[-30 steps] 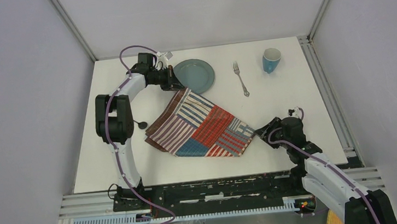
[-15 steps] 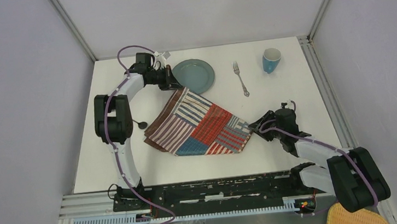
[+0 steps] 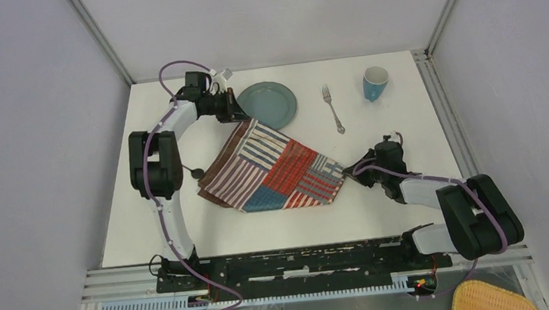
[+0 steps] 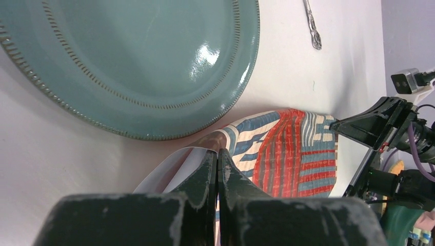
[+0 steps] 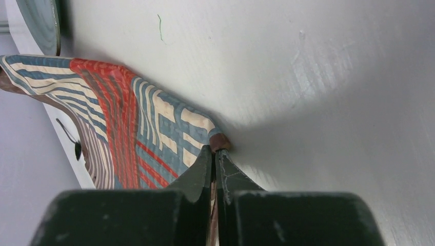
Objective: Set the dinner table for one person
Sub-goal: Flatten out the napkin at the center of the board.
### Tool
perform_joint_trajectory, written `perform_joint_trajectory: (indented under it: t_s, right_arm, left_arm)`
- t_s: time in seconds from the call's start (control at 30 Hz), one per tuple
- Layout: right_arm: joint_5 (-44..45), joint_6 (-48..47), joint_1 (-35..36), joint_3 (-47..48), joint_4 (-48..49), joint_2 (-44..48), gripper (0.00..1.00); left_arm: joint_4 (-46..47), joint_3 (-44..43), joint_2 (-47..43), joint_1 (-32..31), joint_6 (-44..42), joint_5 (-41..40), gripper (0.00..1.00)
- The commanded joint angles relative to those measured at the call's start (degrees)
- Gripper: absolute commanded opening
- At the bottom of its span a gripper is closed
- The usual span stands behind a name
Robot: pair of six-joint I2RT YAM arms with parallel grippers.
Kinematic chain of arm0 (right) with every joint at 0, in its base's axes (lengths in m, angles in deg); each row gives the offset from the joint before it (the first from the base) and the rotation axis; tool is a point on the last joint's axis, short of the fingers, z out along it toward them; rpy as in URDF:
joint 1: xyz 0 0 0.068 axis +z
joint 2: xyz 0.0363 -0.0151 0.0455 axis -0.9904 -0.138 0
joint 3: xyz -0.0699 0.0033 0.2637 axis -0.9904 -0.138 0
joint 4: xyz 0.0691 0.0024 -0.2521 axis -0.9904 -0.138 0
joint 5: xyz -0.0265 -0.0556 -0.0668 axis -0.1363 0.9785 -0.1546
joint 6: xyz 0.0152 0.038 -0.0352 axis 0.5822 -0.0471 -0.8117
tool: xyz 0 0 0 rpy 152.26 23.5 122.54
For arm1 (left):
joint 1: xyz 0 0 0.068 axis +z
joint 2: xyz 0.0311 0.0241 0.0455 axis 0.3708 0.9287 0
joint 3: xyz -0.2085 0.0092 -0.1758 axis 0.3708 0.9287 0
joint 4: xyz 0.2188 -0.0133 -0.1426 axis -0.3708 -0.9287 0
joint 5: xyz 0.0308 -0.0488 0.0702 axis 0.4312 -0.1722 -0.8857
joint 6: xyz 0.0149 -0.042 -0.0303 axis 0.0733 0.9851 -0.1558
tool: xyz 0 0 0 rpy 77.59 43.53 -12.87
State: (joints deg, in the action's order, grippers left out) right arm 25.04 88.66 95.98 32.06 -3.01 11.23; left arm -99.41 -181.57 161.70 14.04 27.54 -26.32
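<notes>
Clearly a robot lab, a test cell: white tabletop (image 3: 301, 224) fenced by metal rails (image 3: 443, 108), plain grey panels (image 3: 20, 149) on three sides, bare purple cables (image 3: 183, 63) running loose.

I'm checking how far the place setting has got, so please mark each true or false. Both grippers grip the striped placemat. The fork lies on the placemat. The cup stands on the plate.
1. The left gripper is shut on a corner of the striped patchwork cloth placemat. True.
2. The right gripper pinches the placemat's opposite corner. True.
3. The silver metal fork lies on the placemat. False: it lies on the bare white tabletop, beyond the placemat.
4. The blue ceramic cup stands on the round teal ceramic plate. False: the cup sits apart, right of the fork, and the plate holds nothing.
</notes>
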Motion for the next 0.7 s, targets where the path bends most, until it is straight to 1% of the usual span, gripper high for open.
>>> perform_joint_trajectory:
  t_s: [0.0,0.1,0.17,0.27,0.37,0.47,0.57,0.67]
  right_arm:
    - [-2.0,-2.4,0.3,3.5,-0.3,-2.5,0.00]
    - [-2.3,-4.5,0.3,6.4,-2.7,-1.7,0.00]
    - [-2.1,-6.5,0.3,9.9,-6.4,-0.6,0.00]
    - [-1.2,-10.5,0.3,17.6,-14.0,0.3,0.00]
    - [-0.4,-13.2,0.3,27.4,-20.2,-0.7,0.00]
    - [-0.7,-14.5,0.2,35.0,-22.3,-3.2,0.00]
    - [-2.2,-14.8,0.0,43.2,-24.8,-8.1,0.00]
    - [-4.0,-14.5,0.0,49.1,-25.3,-13.1,0.00]
  left_arm:
    - [1.3,-1.3,-1.9,-0.7,2.1,1.1,0.02]
    - [2.4,-1.0,-2.6,-0.7,3.8,-1.8,0.02]
    - [3.0,-1.0,-3.1,-0.7,4.8,-2.9,0.02]
    - [5.0,-0.9,-4.6,-0.7,6.9,-4.3,0.02]
    - [6.2,-1.6,-6.1,-0.8,8.9,-5.7,0.02]
    - [4.4,-5.2,-6.6,-0.9,9.7,-8.4,0.02]
    - [1.5,-9.1,-6.5,-0.9,10.3,-11.1,0.02]
    - [1.5,-10.4,-7.5,-0.9,10.8,-12.6,0.02]
